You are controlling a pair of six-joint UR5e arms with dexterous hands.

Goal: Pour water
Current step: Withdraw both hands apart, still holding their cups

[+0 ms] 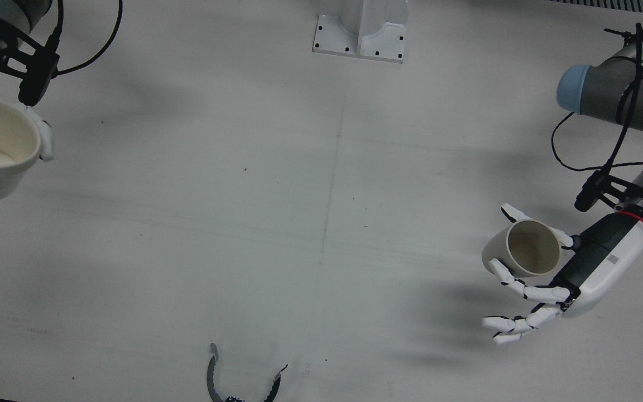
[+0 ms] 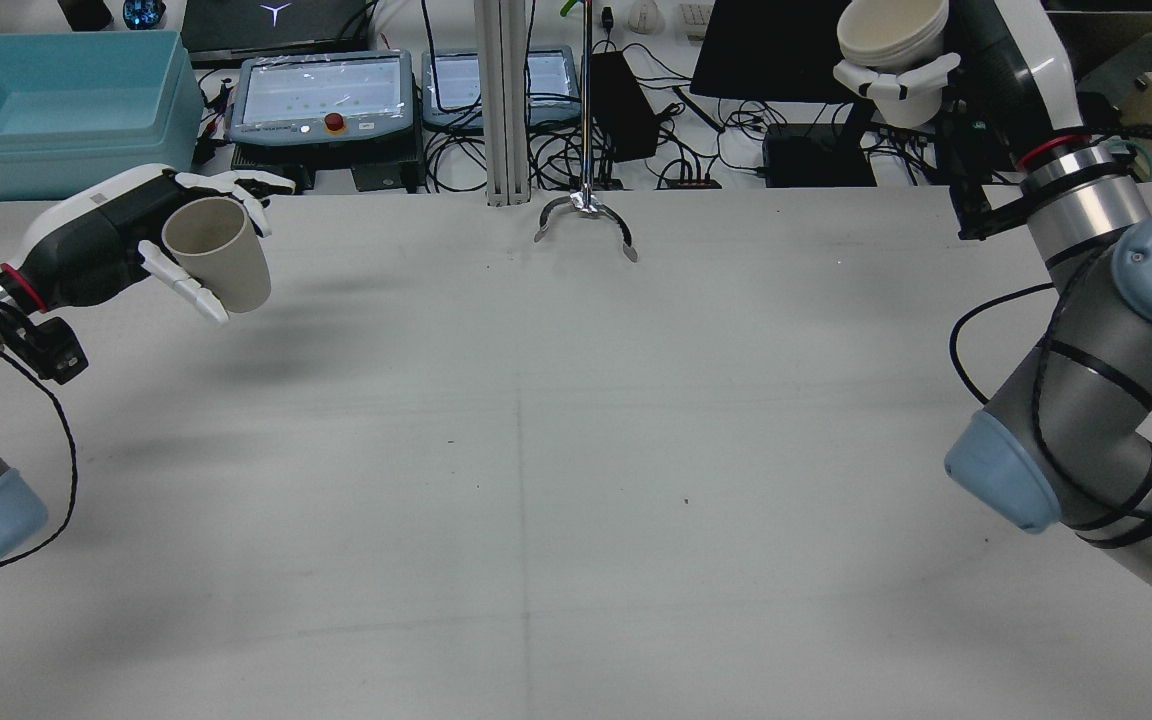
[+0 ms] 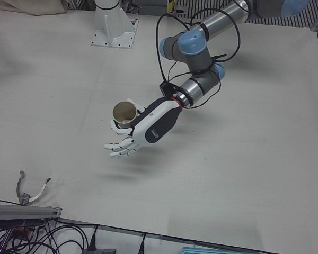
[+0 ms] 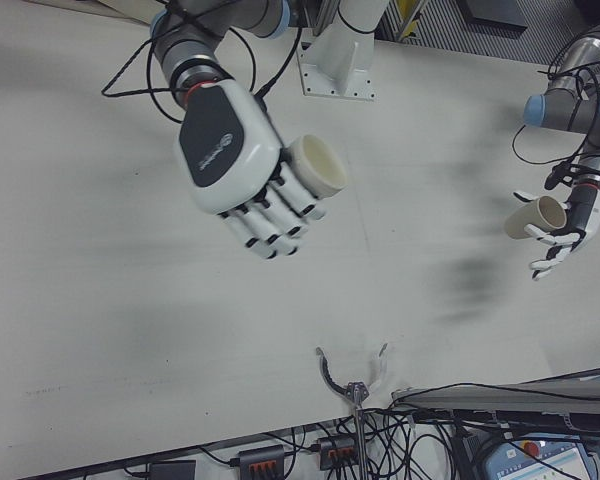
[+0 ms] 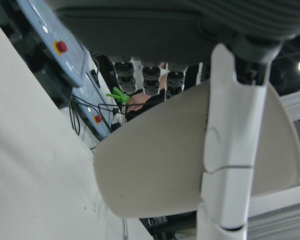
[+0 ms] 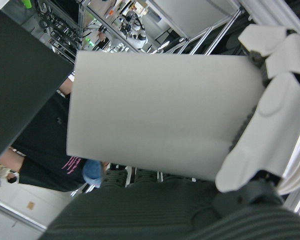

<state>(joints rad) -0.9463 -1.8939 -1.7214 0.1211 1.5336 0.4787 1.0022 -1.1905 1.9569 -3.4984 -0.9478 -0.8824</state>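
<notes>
Two cups held high, well apart over the bench [image 2: 576,480].

We see the right hand [image 2: 946,60] clasping a white paper cup [image 2: 891,35] upright, raised high at the bench's far right; the left hand [image 2: 126,245] grips a tan paper cup [image 2: 221,255], tilted, above the bench's left side.

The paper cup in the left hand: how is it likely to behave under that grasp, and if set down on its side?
The paper cup looks thin-walled, so it is probably light and could dent if the left hand squeezes harder. It is held tilted by only some fingers, so it may slip. Round and tapered, it would likely roll in a curve on the table.
</notes>
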